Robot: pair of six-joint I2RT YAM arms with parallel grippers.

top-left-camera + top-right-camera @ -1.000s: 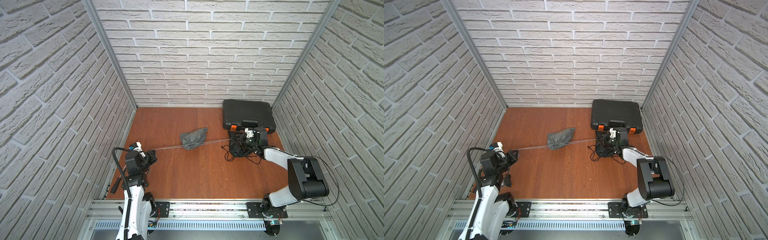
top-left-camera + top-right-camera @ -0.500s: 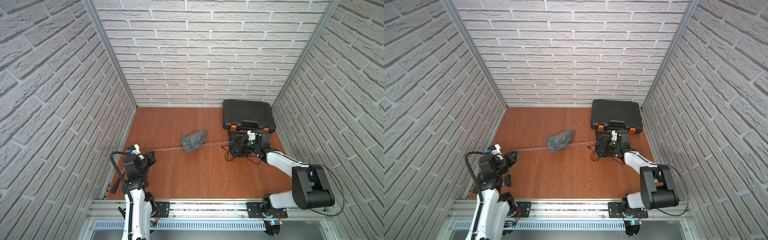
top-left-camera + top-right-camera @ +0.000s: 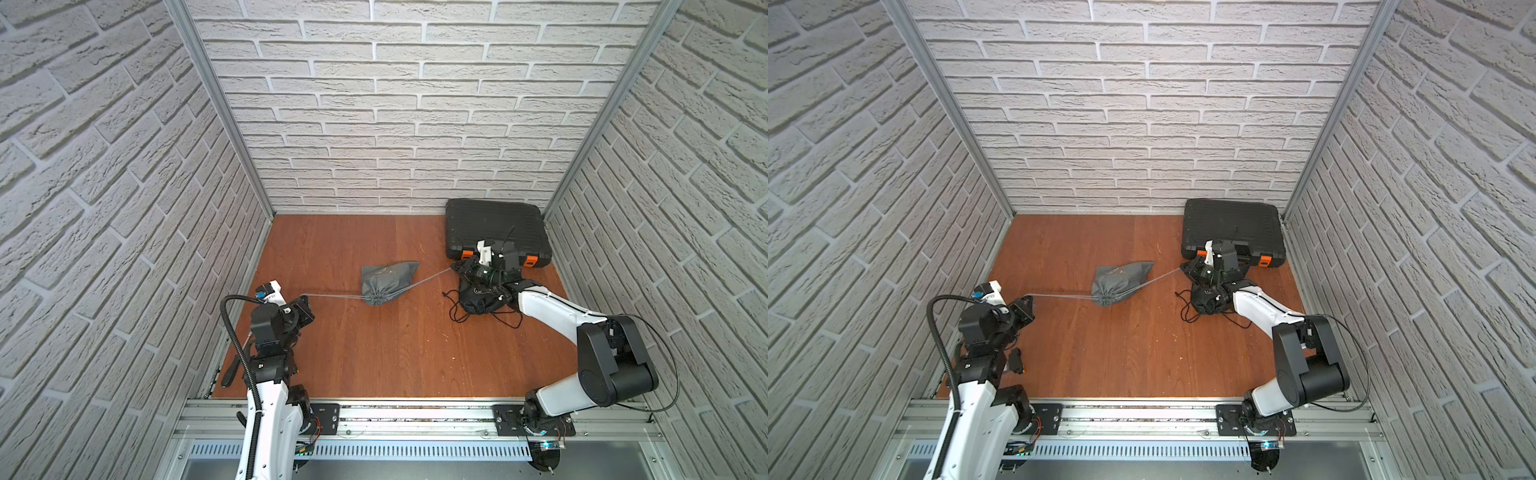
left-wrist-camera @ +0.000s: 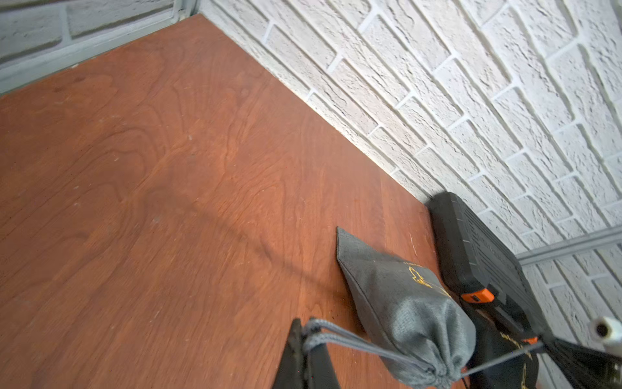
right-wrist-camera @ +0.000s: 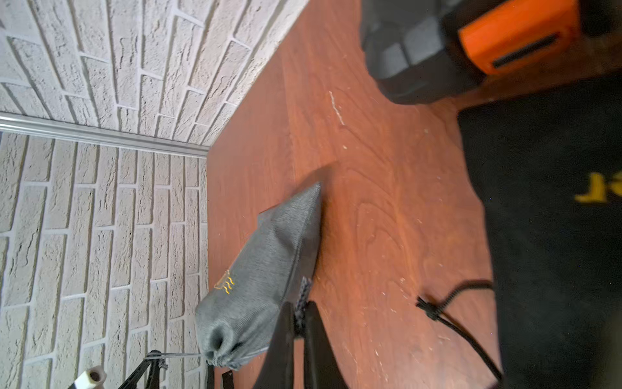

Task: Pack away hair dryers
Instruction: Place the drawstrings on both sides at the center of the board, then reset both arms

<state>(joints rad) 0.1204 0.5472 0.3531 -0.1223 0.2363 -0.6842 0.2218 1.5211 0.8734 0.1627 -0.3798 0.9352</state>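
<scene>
No hair dryers show in any view. A grey drawstring bag lies full and cinched mid-floor, its mouth toward the near side. Its grey drawstring runs taut to both sides. My left gripper, near the left wall, is shut on the cord's looped end. My right gripper, right of the bag, is shut on the other end of the cord. The grey bag shows in both wrist views.
A black drawstring bag lies under my right wrist, its thin black cord trailing on the floor. A closed black hard case with orange latches sits in the back right corner. Brick walls close three sides.
My left gripper has stayed nearly still with the cord. The right arm has shifted a little. The grey bag stays about where it was, cords taut.
</scene>
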